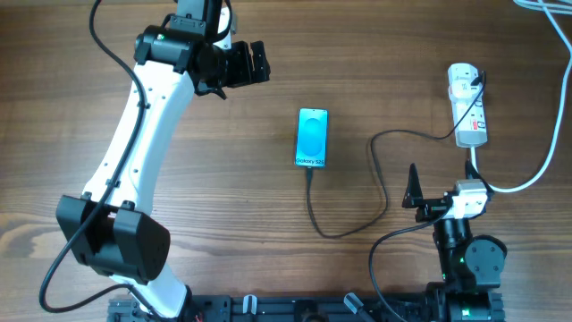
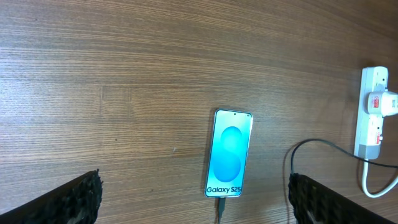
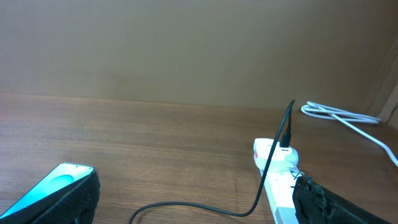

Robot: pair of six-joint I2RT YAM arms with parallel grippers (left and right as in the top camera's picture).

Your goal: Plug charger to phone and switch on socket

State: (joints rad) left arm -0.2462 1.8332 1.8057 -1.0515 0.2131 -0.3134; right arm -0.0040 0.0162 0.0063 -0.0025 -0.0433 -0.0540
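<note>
The phone (image 1: 312,137) lies flat mid-table, cyan screen up, "Galaxy S25" at its near end. The charger (image 1: 380,192), a thin black cable, runs from the phone's near end in a loop to the white adapter on the socket (image 1: 467,105) at the right. Its plug sits in the phone's port in the left wrist view (image 2: 219,205). The phone (image 2: 229,153) and socket (image 2: 372,118) show there too. My left gripper (image 1: 255,63) is open, raised left of the phone, toward the back. My right gripper (image 1: 413,190) is open near the front right, with the charger (image 3: 273,168), the socket (image 3: 278,168) and the phone (image 3: 53,186) in its view.
A thick white lead (image 1: 547,107) curves from the socket's near end up the right table edge and loops at the back (image 3: 339,115). The robots' own black cables hang near both arms. The right arm's base (image 1: 469,259) stands at the front right.
</note>
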